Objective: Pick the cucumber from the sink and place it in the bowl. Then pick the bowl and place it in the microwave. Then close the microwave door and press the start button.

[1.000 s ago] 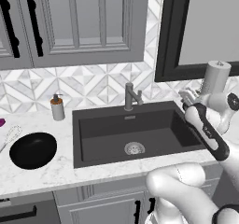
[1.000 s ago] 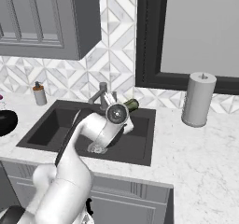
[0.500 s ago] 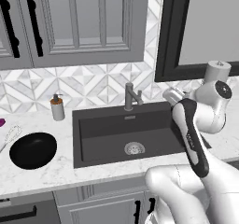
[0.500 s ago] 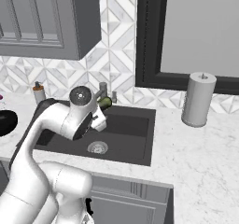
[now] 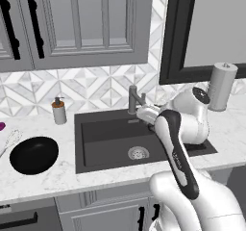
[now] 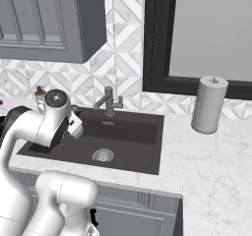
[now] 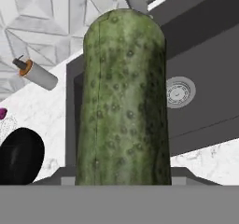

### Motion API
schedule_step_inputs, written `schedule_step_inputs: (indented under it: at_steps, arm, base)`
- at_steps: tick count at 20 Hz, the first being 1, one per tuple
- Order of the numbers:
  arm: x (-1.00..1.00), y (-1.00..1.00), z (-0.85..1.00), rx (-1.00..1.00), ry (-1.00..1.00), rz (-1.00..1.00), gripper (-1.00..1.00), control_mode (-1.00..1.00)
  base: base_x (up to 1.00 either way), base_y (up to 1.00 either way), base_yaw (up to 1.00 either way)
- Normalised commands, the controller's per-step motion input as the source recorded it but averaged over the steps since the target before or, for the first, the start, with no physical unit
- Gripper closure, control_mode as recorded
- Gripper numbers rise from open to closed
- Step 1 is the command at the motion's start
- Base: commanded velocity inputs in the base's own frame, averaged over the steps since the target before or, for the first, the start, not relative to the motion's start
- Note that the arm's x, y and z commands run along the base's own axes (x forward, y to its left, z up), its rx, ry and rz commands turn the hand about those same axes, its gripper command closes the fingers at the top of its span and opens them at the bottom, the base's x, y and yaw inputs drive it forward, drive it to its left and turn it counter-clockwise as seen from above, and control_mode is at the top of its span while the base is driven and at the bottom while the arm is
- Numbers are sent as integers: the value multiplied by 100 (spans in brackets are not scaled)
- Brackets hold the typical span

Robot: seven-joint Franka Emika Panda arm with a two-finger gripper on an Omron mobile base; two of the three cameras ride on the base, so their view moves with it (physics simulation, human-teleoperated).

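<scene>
A stubby, bumpy dark green cucumber (image 7: pixel 123 101) stands upright in the middle of the hand view, with my gripper (image 5: pixel 147 113) shut on it. The gripper hangs above the dark sink (image 5: pixel 110 138), just in front of the tap (image 5: pixel 133 99). From the right base view, the cucumber's tip (image 6: pixel 75 109) peeks out beside the hand, over the basin's left part (image 6: pixel 128 136). On the marble counter left of the sink lies the black bowl (image 5: pixel 34 154), empty; it also appears at the lower left of the hand view (image 7: pixel 21 162). The microwave and its door are out of view.
A small grey soap dispenser (image 5: pixel 59 111) stands behind the bowl near the backsplash. A paper towel roll (image 5: pixel 222 86) stands on the counter right of the sink. Grey cabinets hang above. A round metal drain (image 5: pixel 138 152) sits in the basin floor.
The arm has swung left from the sink's right side to above its middle, carrying the cucumber along. The grip has not changed.
</scene>
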Motion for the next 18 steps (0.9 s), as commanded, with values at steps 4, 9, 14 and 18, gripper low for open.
schedule_step_inputs:
  at_steps: [4,9,14,18]
  arm:
    - [0,100,3,-15,29,47,100,-100]
    - [0,100,0,-12,23,31,100,-100]
    - [6,100,-8,-9,-4,19,100,-100]
    - [23,98,-9,-3,3,11,100,-100]
  base:
    - [0,0,0]
    - [0,0,0]
    - [0,0,0]
    - [0,0,0]
